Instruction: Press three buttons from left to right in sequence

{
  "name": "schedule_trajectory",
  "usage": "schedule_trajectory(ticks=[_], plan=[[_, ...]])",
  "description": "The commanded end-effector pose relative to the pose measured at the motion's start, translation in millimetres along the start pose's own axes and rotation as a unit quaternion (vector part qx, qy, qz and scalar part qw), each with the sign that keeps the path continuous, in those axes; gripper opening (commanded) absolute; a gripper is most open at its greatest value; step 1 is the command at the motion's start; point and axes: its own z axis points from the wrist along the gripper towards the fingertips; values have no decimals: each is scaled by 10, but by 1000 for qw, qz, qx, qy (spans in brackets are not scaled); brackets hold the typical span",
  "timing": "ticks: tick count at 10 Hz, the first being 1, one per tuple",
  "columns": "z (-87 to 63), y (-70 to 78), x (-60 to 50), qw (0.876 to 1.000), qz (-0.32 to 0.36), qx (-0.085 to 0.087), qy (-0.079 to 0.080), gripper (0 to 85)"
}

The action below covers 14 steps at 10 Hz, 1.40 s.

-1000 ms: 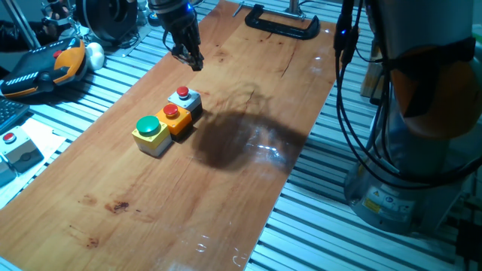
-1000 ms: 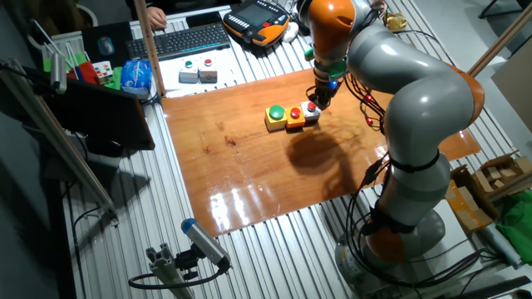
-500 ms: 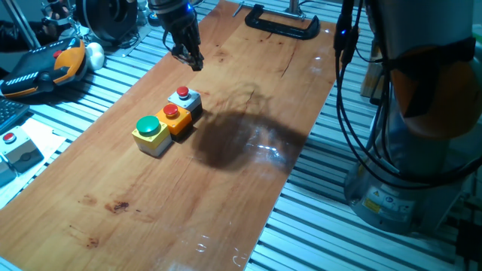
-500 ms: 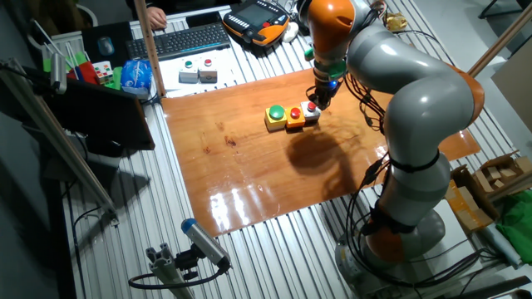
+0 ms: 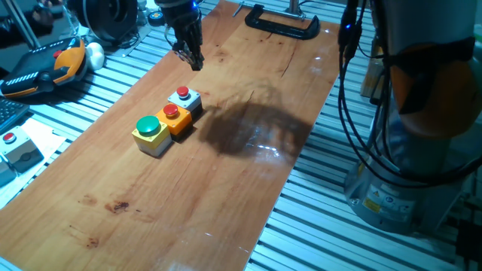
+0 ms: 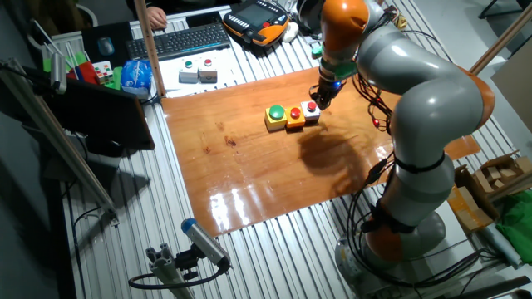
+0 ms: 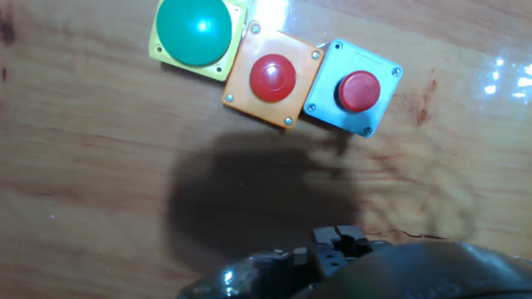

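Wooden board [image 5: 248,98] lies across a ribbed metal table [image 5: 354,241], and my arm reaches over it from the side. My gripper [image 5: 190,59] hangs in the air above the board, beyond the row of buttons and apart from them. Its fingers point down toward the wood. The fingers are together, though both fixed views show them only as one dark shape and the hand view shows just a dark edge of my hand at the bottom.

Nearest my gripper is the grey box with a red button [image 5: 184,97]. Touching it is the orange box with a red button [image 5: 174,117]. Touching that one is the yellow box with a green dome [image 5: 150,131], the farthest from my gripper. The three boxes form a short diagonal line on the board. In the hand view they sit along the top edge, yellow, orange, grey from left to right, with my shadow dark on the wood below them.

Farther out, a black clamp [image 5: 282,22] lies on the far end of the board. Off the board, a keyboard [image 6: 189,38] and an orange and black pendant [image 6: 259,20] lie on the table
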Motion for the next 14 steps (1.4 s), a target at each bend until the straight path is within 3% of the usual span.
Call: schedule_trajectory(ticks=[1, 3, 5, 7, 9, 14], plan=[[-5, 1, -1, 1000, 6, 4, 8, 7], [-5, 1, -1, 999, 4, 7, 32, 7], [-5, 1, -1, 999, 8, 27, 18, 7], [-5, 1, -1, 999, 13, 28, 10, 7], [67, -35, -153, 1000, 7, 26, 9, 7], [418, -270, -524, 999, -3, 26, -23, 7]])
